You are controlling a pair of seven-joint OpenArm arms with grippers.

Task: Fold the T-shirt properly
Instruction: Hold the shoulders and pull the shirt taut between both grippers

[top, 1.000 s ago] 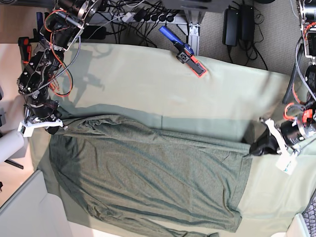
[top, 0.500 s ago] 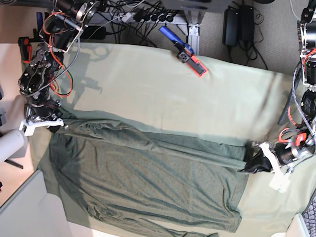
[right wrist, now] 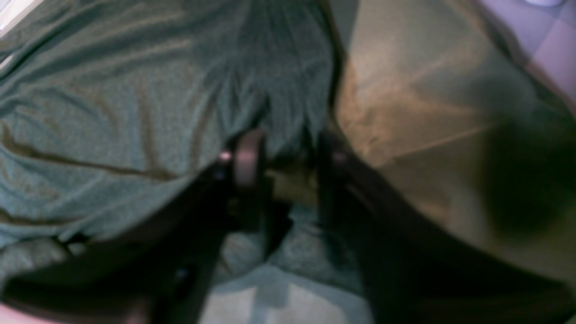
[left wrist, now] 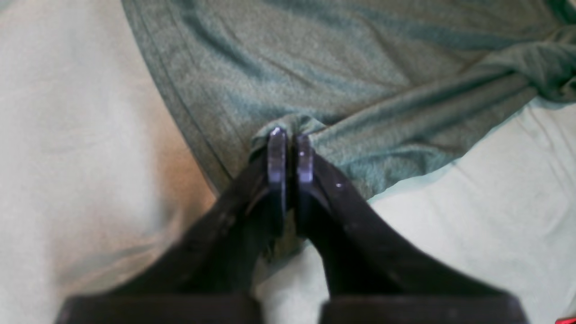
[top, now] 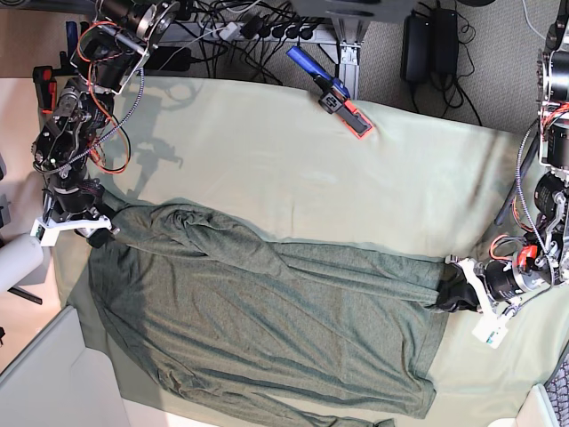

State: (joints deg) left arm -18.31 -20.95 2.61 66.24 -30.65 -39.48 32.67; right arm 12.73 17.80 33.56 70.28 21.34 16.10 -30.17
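The T-shirt (top: 267, 320) lies spread across the pale green table cloth (top: 267, 151), its far edge folded over with rumpled folds. In the base view my left gripper (top: 447, 294) sits at the shirt's right edge. In the left wrist view its jaws (left wrist: 288, 135) are nearly together, with a bunched fold of the T-shirt (left wrist: 337, 67) at the tips. My right gripper (top: 100, 233) is at the shirt's far left corner. In the right wrist view it (right wrist: 288, 148) stands open, fingers apart over the edge of the T-shirt (right wrist: 135, 90).
A blue and red tool (top: 333, 93) lies near the table's back edge. Cables and power bricks (top: 431, 40) sit on the floor behind. A white cylinder (top: 18, 258) stands off the left side. The table's front edge is out of view.
The shirt's far edge has come toward the front and lies lower. My left gripper moved toward the front with it. The right gripper's jaws have opened at the left corner.
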